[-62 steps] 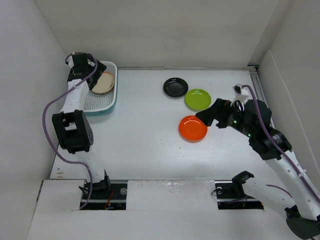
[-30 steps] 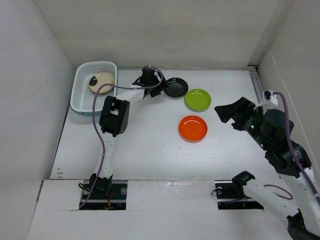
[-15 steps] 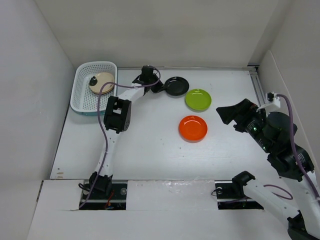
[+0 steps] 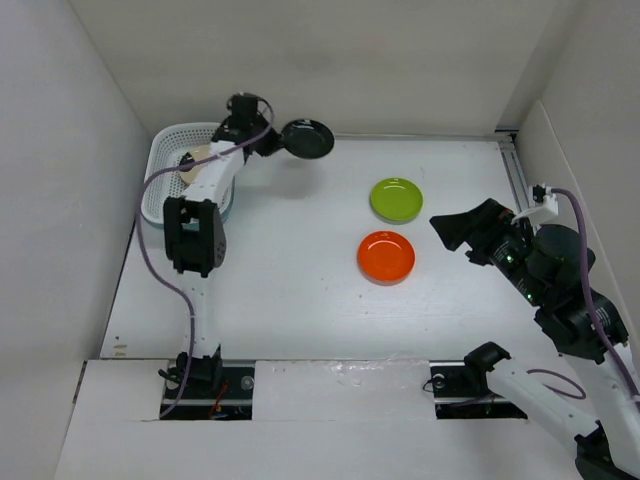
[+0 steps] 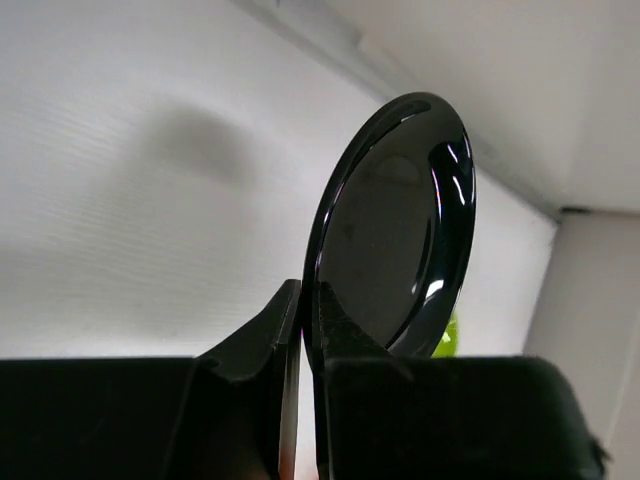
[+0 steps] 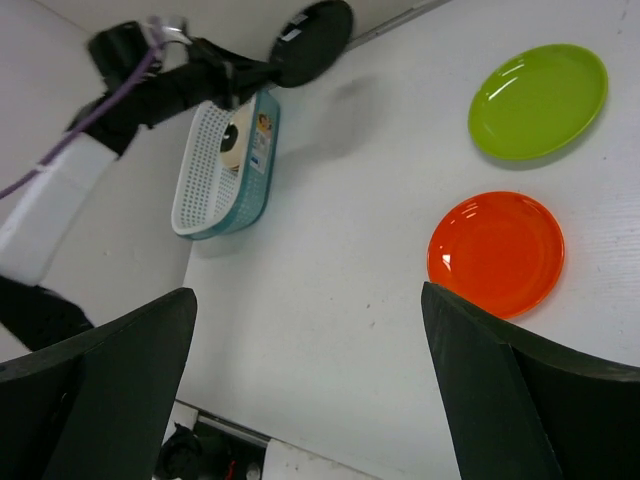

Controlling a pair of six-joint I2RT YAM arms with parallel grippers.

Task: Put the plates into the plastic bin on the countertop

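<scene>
Your left claw (image 4: 281,141) is closed on the black plate (image 4: 308,139); in the left wrist view the two fingers (image 5: 262,335) pinch the plate's rim (image 5: 400,230) between them, with the rest of the dish sticking out past the tips. The plate is held clear of the bench (image 4: 300,300), near the back wall and just right of the bin (image 4: 158,170); its shadow falls on the white surface beneath. From the right wrist you see the same plate (image 6: 312,40) at the end of the left arm, tilted, beside the bin's far corner (image 6: 205,170); it is not over the basket itself as far as you can tell.

The bin stands in the back left corner, against the left wall; a cream plate (image 6: 233,147) with a dark mark lies inside it, partly hidden under the left arm from above.

Two plates rest flat on the bench, right of centre; the green plate (image 4: 396,199) is farther back and the orange plate (image 4: 386,257) nearer to you, the two just beside each other but apart.

Your right claw (image 4: 447,226) hangs above the bench to the right of those two; its fingers (image 6: 120,370) stand wide apart at the edges of its own view, holding nothing.
</scene>
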